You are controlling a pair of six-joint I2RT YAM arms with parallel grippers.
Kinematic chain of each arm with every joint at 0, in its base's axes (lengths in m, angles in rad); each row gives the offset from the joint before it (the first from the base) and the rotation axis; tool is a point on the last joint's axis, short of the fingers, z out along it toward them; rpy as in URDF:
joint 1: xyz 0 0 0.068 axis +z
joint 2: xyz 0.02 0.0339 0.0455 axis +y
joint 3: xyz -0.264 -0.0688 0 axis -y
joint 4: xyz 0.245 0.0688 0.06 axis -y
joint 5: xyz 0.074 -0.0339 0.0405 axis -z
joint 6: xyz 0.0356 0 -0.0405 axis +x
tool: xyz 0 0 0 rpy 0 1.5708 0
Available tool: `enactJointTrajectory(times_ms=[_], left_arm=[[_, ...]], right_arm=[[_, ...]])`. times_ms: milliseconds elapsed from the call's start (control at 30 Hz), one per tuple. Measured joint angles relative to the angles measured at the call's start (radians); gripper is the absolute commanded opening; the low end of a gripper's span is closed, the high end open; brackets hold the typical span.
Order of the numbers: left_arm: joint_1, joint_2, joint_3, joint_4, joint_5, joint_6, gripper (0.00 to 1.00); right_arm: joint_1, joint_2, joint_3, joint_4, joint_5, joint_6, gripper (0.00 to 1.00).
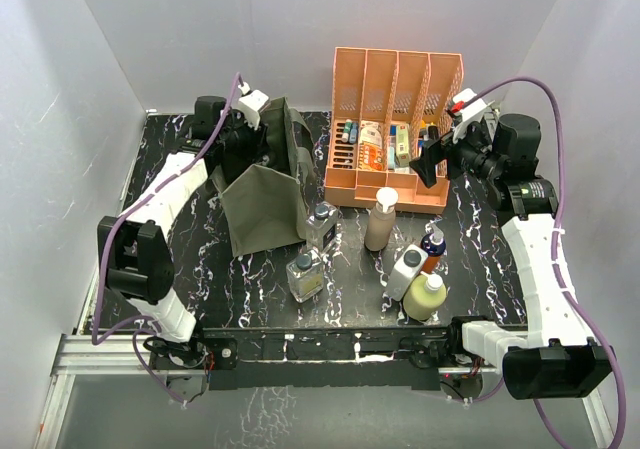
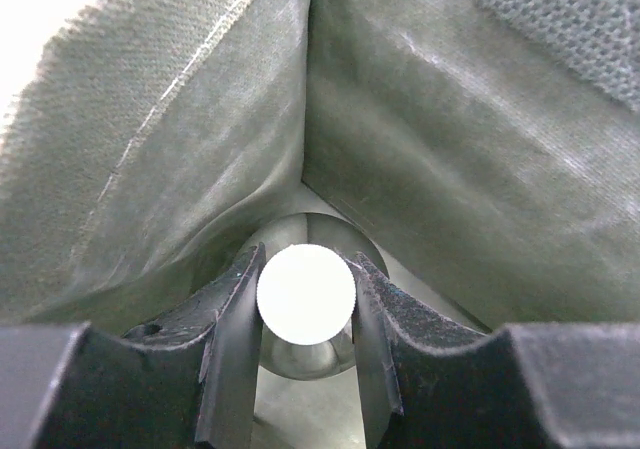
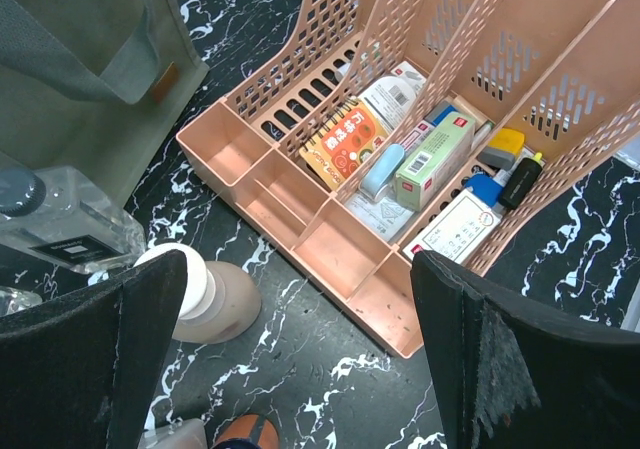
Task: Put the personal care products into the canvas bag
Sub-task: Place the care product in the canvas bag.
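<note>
Only the left wrist view shows the left gripper clenched on a round-ended bottle deep inside the canvas bag, fabric crowding both sides, while the right gripper, upper right from above, hangs released before the peach organiser.

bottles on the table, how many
6: two clear glass dark-capped by the olive canvas bag; rightward, tall beige, orange-blue, white grey-capped, pale yellow. Bag may hide more.
</note>
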Motion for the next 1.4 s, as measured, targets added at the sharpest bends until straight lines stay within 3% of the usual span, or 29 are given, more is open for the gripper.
enactJointTrajectory(times_ms=[867,1000,1300,1400], left_arm=[[-0.021,0.062,-0.111,0.155,-0.082,-0.023,0.01],[-0.021,0.063,-0.111,0.155,-0.076,-0.012,0.14],[-0.021,0.063,-0.098,0.145,-0.057,-0.005,0.68],[-0.023,0.056,-0.074,0.14,-0.05,-0.013,0.78]], right_arm=[[0.0,-0.009,-0.02,0.002,0.0,0.0,0.99],[0.0,-0.01,-0.031,0.001,0.001,0.0,0.99],[0.0,-0.01,-0.042,0.001,0.009,-0.001,0.99],[0.0,-0.01,-0.042,0.001,0.009,-0.001,0.99]])
